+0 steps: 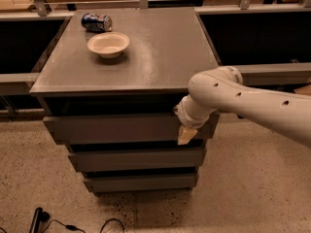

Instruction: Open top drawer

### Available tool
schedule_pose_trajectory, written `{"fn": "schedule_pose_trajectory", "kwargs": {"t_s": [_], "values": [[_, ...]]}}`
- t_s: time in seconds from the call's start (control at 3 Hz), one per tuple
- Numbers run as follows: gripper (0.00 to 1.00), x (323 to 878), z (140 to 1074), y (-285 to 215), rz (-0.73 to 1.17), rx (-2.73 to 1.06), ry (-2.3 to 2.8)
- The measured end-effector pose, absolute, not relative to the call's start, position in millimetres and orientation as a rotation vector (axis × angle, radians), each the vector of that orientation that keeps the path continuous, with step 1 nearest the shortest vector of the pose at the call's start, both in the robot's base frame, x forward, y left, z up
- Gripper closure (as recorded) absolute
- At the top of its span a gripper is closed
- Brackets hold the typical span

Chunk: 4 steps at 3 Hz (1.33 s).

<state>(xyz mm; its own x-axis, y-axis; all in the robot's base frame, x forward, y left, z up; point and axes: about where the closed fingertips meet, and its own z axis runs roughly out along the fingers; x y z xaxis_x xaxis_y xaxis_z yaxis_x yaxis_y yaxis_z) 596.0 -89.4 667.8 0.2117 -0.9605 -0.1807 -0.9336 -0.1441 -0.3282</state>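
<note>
Looks like engagement — gripper [186,134] at the front of the top drawer [112,128], right of centre, grip impossible to tell — calls for a straight outward pull next.

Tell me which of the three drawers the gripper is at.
The top drawer, directly under the tabletop: the gripper is at its front's right end. The middle drawer and bottom drawer sit lower.

My one camera looks down at the cabinet [165,47] from its front, fairly near (arm [252,106] enters at right); gripper [186,134] sits at the right end of the top drawer [116,128].
</note>
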Motion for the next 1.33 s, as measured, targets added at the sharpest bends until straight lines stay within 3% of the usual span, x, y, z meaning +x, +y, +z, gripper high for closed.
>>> {"fn": "schedule_pose_trajectory", "kwargs": {"t_s": [0.67,1.33], "values": [[0.47,552.6,671.6,-88.8,0.06,-2.127,1.799],[0.46,497.8,687.2,-85.5,0.198,-2.141,1.846]]}}
